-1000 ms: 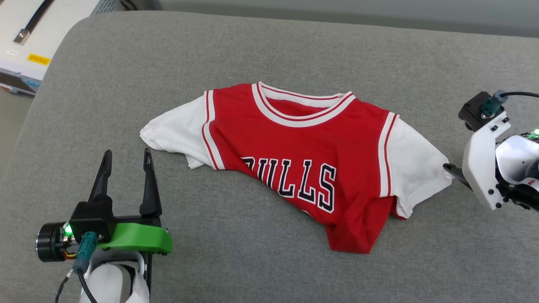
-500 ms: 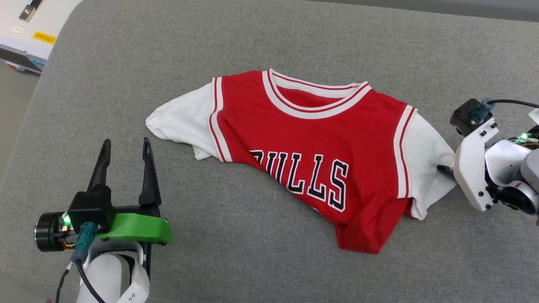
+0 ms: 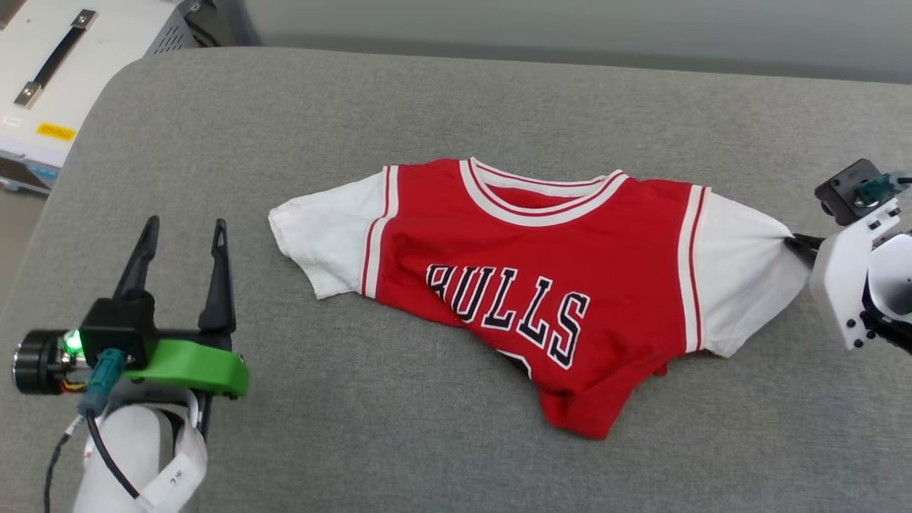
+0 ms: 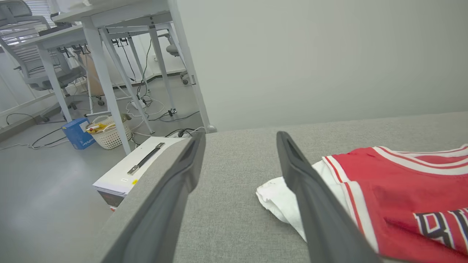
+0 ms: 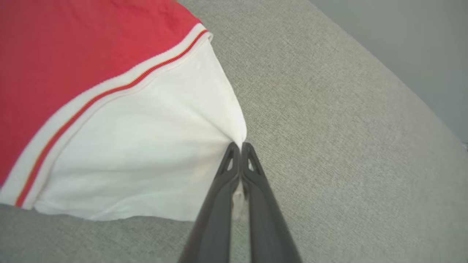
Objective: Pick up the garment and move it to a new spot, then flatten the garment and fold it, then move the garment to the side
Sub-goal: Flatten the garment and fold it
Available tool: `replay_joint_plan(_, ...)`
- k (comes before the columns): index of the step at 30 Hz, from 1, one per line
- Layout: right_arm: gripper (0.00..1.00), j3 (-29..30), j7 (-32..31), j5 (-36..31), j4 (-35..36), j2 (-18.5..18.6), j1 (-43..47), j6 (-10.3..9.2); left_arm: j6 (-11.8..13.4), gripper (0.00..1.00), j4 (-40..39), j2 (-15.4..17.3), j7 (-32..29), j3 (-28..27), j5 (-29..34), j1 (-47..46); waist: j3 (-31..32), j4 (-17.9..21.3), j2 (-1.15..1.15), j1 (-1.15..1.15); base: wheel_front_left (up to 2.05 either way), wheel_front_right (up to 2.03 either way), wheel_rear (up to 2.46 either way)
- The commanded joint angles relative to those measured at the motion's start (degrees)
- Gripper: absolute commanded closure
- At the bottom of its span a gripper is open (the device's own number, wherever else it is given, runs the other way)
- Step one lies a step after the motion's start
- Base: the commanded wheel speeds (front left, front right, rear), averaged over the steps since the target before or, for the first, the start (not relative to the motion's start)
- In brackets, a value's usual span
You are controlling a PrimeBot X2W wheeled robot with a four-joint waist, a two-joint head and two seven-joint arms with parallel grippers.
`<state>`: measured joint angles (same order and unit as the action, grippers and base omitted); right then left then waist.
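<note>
You're on the pick-up step. Your right gripper [image 5: 240, 148] is pinched shut on the tip of a white sleeve [image 5: 146, 146] of the red BULLS jersey [image 3: 541, 285], which lies rumpled in the middle of the grey cushion [image 3: 427, 100]. Your left gripper [image 3: 185, 224] hovers spread wide, near the other sleeve. Next, lift gently so the thin pinch doesn't slip.

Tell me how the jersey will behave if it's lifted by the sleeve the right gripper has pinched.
Likely floppy: the garment lies rumpled, its hem bunched, so it should drape and hang from the right gripper. Probably light: the white sleeve puckers into the pinch. The far side may drag on the grey cushion.
</note>
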<state>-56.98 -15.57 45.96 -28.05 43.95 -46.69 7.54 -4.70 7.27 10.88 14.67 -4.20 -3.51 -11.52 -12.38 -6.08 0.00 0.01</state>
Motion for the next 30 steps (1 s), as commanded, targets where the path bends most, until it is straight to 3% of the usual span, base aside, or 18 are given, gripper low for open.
replay_joint_plan(1,1.0,0.4,0.7,-0.2,0.4,0.9,1.3,-0.05,-0.6,0.0,0.5,1.4,0.3,0.2,0.3,-2.2,1.8,2.2,0.0,-0.01,0.0,0.0,0.0)
replay_joint_plan(9,1.0,5.2,2.6,-1.9,4.3,2.8,4.7,-0.05,-2.7,0.0,7.0,9.7,-0.7,5.7,-1.5,-14.4,1.6,4.7,0.0,-0.01,0.0,0.0,0.0)
replay_joint_plan(14,1.0,8.9,2.3,-3.9,7.9,2.3,7.2,-0.05,-2.8,0.0,11.1,16.9,-7.9,16.2,-9.7,-25.2,-0.2,6.6,0.0,-0.01,0.0,0.0,0.0)
replay_joint_plan(21,1.0,13.7,0.7,-7.4,12.8,0.9,9.2,-0.05,-2.8,0.0,14.8,26.6,-30.7,33.2,-27.8,-38.8,-4.2,9.1,0.0,-0.01,0.0,0.0,0.0)
replay_joint_plan(27,1.0,16.7,-1.2,-9.8,16.5,-0.4,9.8,-0.05,-2.8,0.0,15.6,31.7,-50.4,43.7,-41.6,-47.7,-7.8,10.9,0.0,-0.01,0.0,0.0,0.0)
replay_joint_plan(30,1.0,17.7,-2.0,-10.8,18.1,-0.9,9.8,-0.05,-2.8,0.0,16.1,33.3,-56.9,46.9,-46.3,-50.5,-9.4,11.7,0.0,-0.01,0.0,0.0,0.0)
